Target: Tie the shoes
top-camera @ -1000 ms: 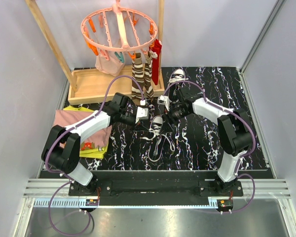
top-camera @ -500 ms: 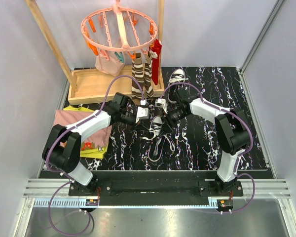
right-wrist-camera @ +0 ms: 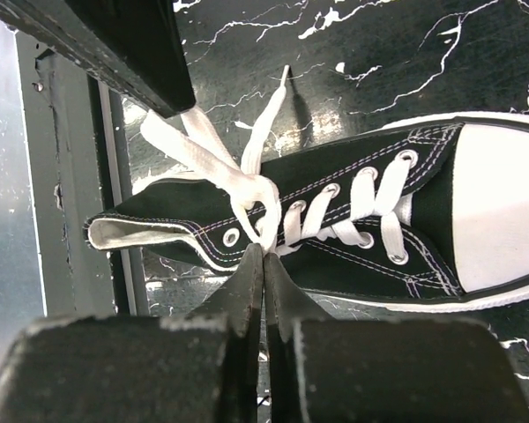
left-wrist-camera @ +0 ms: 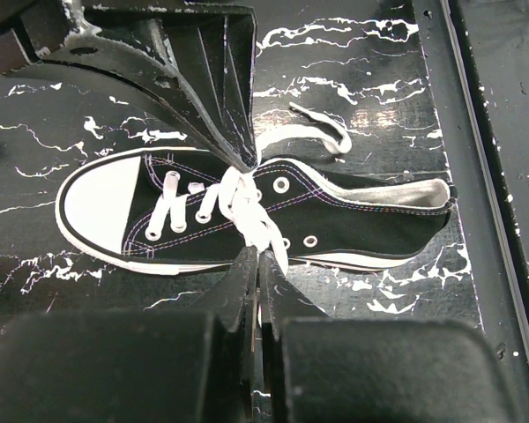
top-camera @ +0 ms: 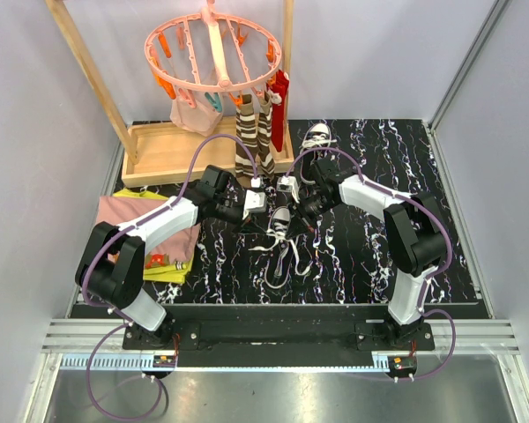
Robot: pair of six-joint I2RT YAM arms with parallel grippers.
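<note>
Left gripper [left-wrist-camera: 253, 257] and right gripper [right-wrist-camera: 263, 253] both pinch a white lace [left-wrist-camera: 247, 211] on the near sneaker [left-wrist-camera: 361, 216]; a hard pull could drag it

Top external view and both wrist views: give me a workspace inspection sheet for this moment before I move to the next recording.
Surface: black marbled mat, nothing spilled.
Job's things: near shoe upright on its sole between the arms, lace not yet in a bow; far shoe by the rack, untouched.
Clutter: striped socks hang from pink peg hanger on wooden rack; folded cloths at the mat's left edge.
Claws: left claw shut on lace; right claw shut on lace, from opposite sides.
Cables: purple cables loop off both arms, clear of the lace.
Surroundings: pale walls, metal rail at near edge.
</note>
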